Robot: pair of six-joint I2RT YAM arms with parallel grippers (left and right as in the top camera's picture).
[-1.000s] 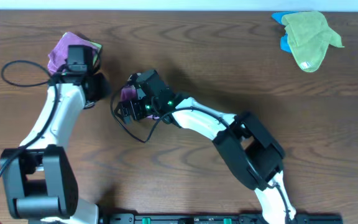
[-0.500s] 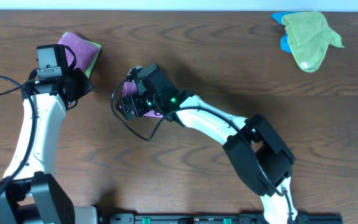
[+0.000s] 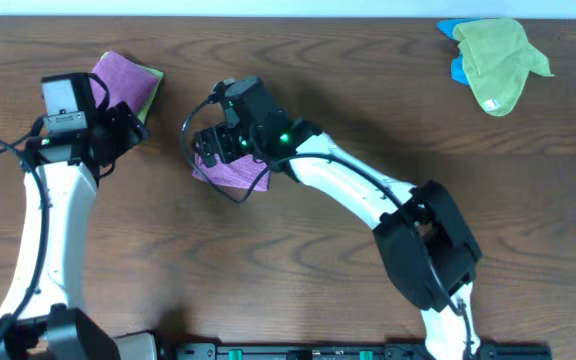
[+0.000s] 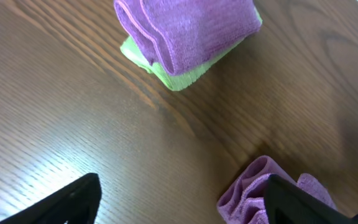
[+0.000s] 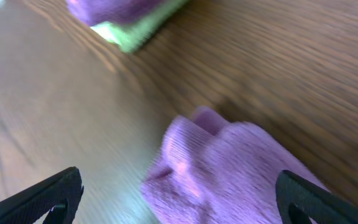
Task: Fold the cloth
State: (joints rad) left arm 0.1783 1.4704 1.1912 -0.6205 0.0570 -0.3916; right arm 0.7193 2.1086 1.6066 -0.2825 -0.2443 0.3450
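Note:
A crumpled purple cloth (image 3: 236, 172) lies on the table left of centre; it also shows at the lower right of the left wrist view (image 4: 248, 194) and at the lower middle of the right wrist view (image 5: 229, 165). My right gripper (image 3: 211, 150) hovers open over its left part, and in its own view the right gripper (image 5: 179, 199) has fingers wide on either side of the cloth without gripping it. My left gripper (image 3: 126, 128) stands open and empty just below a folded stack, and bare wood lies between the left gripper (image 4: 182, 205) and its fingers.
The folded stack, a purple cloth (image 3: 123, 78) on a green one (image 4: 179, 73), sits at the back left. A loose green cloth (image 3: 498, 60) over a blue one (image 3: 453, 50) lies at the back right corner. Cables trail from both arms.
My left gripper has opened and drawn back to the left off the folded stack. The right gripper has shifted toward the back, uncovering more of the purple cloth.

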